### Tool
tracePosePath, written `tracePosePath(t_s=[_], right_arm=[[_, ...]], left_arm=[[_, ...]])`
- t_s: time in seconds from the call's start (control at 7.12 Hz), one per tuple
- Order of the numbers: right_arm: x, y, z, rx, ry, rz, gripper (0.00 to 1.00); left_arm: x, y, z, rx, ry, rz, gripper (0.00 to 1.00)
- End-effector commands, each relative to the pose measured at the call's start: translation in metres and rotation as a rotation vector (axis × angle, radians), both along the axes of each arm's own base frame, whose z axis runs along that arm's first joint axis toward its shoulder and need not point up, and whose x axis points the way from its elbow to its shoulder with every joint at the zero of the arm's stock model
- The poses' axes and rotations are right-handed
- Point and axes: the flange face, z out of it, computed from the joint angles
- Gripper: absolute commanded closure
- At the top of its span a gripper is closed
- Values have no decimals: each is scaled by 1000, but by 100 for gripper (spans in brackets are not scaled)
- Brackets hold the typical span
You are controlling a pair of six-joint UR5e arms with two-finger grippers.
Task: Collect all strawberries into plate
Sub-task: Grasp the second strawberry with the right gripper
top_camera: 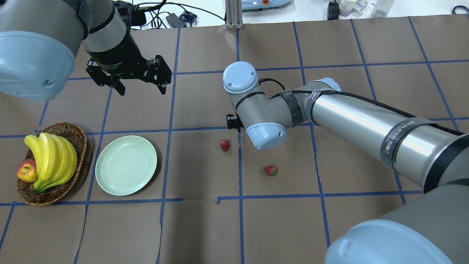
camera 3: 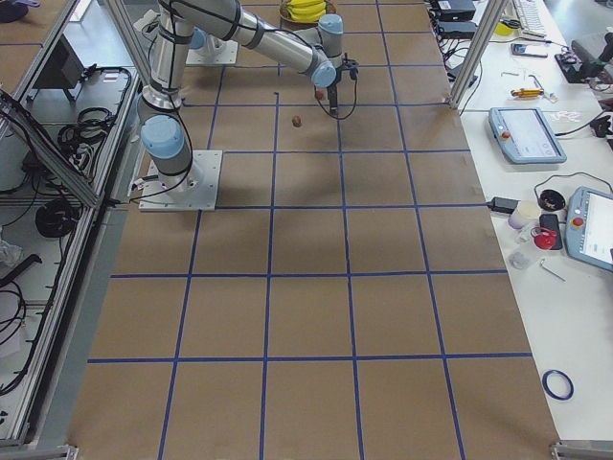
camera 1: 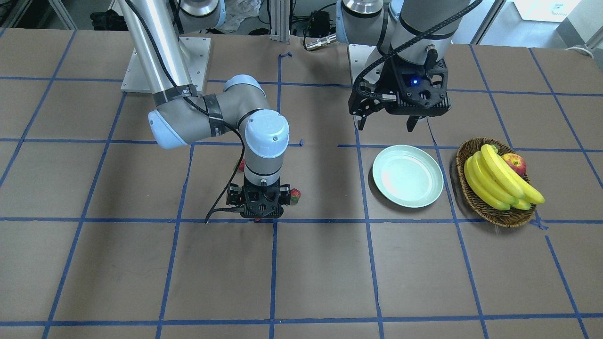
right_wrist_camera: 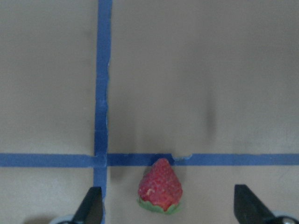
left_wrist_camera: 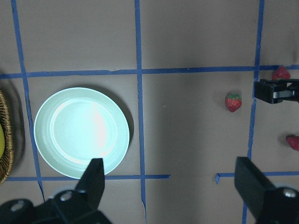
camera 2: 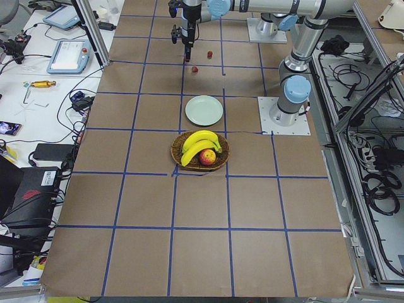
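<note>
On the taped brown table, three strawberries lie outside the plate and well apart from it. One strawberry rests with its tip at a blue tape line, between the spread fingers of the right gripper, touching neither. The second strawberry and third strawberry lie near that arm. The left gripper hangs above the table near the plate, jaws wide apart. A wicker basket with bananas and an apple stands just beside the plate.
</note>
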Motion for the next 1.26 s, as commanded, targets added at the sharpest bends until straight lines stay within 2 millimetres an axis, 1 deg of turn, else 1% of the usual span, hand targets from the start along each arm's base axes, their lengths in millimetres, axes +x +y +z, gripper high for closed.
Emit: tracePosePath(t_s=[0.0, 0.14, 0.28, 0.42, 0.56, 0.7, 0.84, 0.98, 1.12], right_arm=[[-7, -16, 0, -10, -3, -20, 13], [-9, -13, -4, -1, 2, -20, 28], [-8, -10, -6, 8, -6, -23, 52], [-11, -2, -17, 33, 1, -24, 57], [-12, 2, -23, 47, 1, -25, 63], [-13, 2, -23, 48, 1, -26, 73], [-12, 0, -17, 37, -3, -26, 76], [-11, -6, -6, 19, -10, -33, 82], [-8, -16, 8, -10, -31, -51, 82]], left_arm=[[0, 3, 4, -9, -1, 0, 0], [1, 4, 6, -12, -2, 0, 0], [1, 4, 6, -13, -2, 1, 0], [1, 4, 6, -13, -2, 1, 0], [1, 4, 7, -16, -2, 1, 0], [1, 4, 7, -15, -1, 1, 0], [1, 4, 6, -15, -1, 1, 0], [1, 4, 6, -14, 2, 1, 0], [1, 4, 6, -14, 2, 1, 0]])
